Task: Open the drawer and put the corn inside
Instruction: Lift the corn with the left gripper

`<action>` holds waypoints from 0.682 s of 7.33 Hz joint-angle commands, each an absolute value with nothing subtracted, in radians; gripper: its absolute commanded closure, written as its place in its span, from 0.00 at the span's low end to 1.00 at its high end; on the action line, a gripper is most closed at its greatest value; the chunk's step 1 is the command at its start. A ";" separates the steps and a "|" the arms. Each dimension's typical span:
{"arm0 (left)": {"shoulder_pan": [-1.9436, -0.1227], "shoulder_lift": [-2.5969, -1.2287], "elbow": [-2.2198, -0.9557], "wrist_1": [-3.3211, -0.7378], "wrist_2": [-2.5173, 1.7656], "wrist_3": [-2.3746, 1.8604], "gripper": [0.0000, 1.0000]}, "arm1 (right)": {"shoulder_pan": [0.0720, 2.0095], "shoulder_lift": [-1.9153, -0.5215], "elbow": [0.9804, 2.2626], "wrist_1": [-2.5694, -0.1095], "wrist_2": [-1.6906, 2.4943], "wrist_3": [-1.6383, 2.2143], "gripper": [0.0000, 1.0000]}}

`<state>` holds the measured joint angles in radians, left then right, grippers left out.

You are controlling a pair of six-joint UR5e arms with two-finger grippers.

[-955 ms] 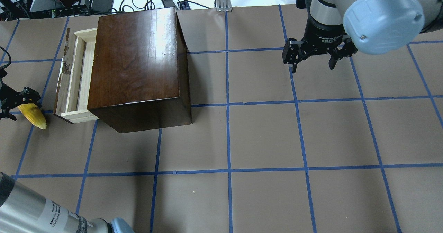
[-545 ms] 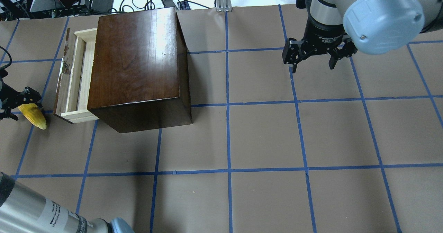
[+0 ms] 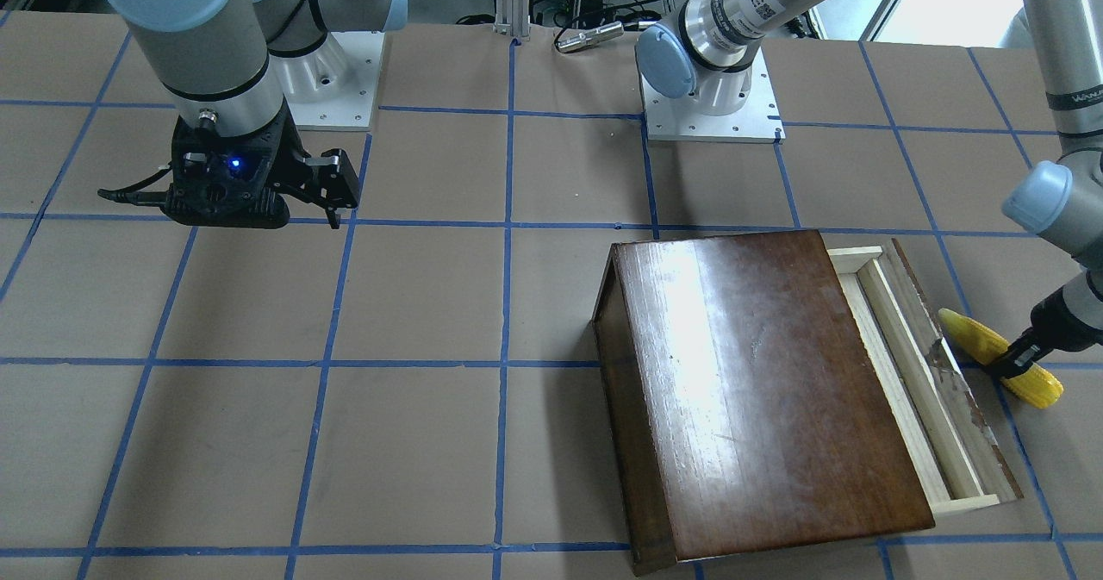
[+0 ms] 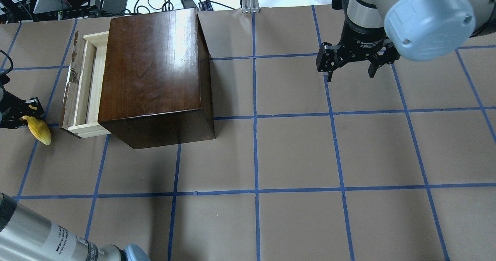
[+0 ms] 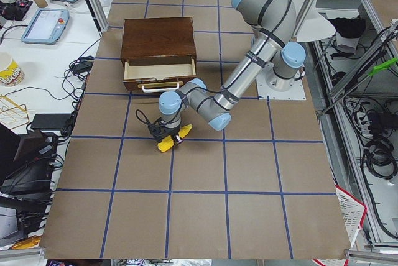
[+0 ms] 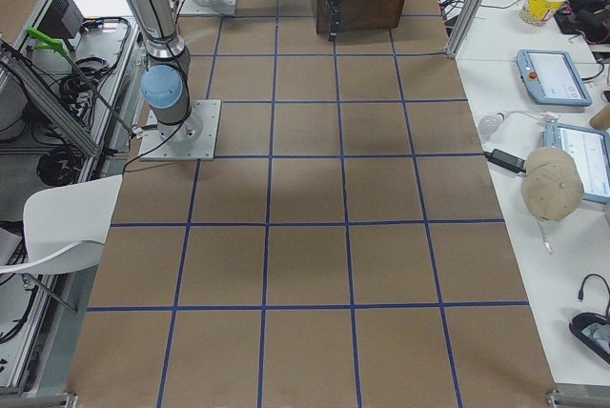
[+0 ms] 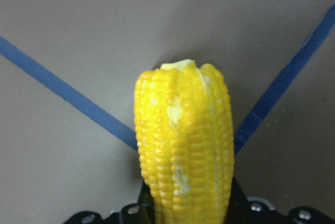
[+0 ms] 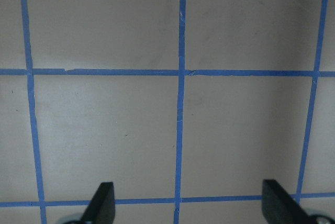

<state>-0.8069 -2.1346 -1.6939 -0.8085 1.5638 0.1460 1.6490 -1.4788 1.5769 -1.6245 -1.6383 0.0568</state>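
1. Our left tool (image 3: 1017,360) is clamped across the corn (image 4: 40,129), low at the tabletop (image 4: 294,152), just outside the drawer (image 4: 82,94) front. We cannot tell whether the corn touches the tabletop.
2. The drawer, part open, lies to the corn's right, and the left arm is far nearer.
3. The corn's long axis runs askew to the drawer's length, tapered end toward the robot and drawer. We judge it needs turning to fit.
4. The right tool (image 4: 350,75) hangs with fingers apart, well away.
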 commanded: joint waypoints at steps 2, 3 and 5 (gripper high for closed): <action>-0.807 -2.117 -1.690 -0.819 1.560 0.152 0.93 | 1.649 -1.479 1.577 -1.625 -1.638 0.057 0.00; -0.808 -2.105 -1.689 -0.821 1.562 0.181 0.93 | 1.649 -1.479 1.577 -1.624 -1.637 0.057 0.00; -0.811 -2.059 -1.669 -0.879 1.563 0.225 0.93 | 1.649 -1.479 1.577 -1.624 -1.638 0.057 0.00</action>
